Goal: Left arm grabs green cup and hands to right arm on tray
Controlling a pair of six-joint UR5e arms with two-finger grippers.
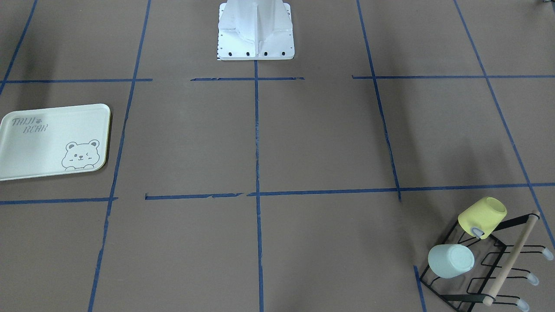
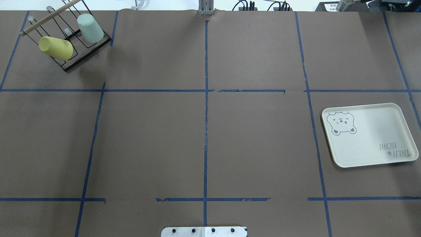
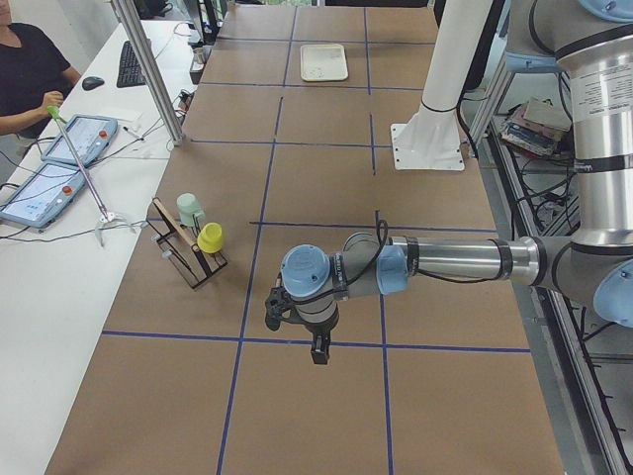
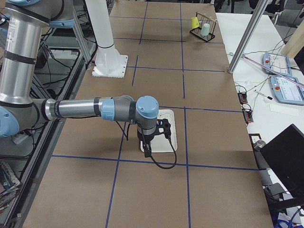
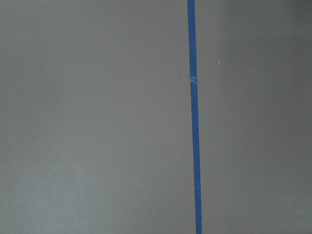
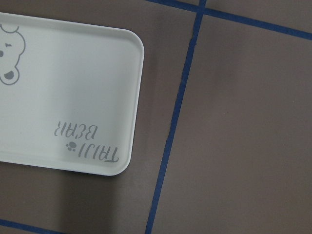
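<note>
The green cup (image 1: pixel 451 261) hangs mouth-down on a black wire rack (image 1: pixel 477 277), next to a yellow cup (image 1: pixel 482 217). In the overhead view the green cup (image 2: pixel 89 28) is at the far left corner. The tray (image 2: pixel 371 135) lies flat and bare on the right side, and it also shows in the right wrist view (image 6: pixel 73 73). My left gripper (image 3: pixel 318 351) hangs over bare table, well short of the rack, and I cannot tell if it is open or shut. My right gripper (image 4: pixel 147 151) hangs over the tray's near edge, and I cannot tell its state either.
Blue tape lines (image 2: pixel 206 115) divide the brown table into squares. The white robot base (image 1: pixel 256 30) stands at the middle of the robot's side. The left wrist view shows only table and one tape line (image 5: pixel 194 122). An operator (image 3: pixel 30 69) sits at the side bench.
</note>
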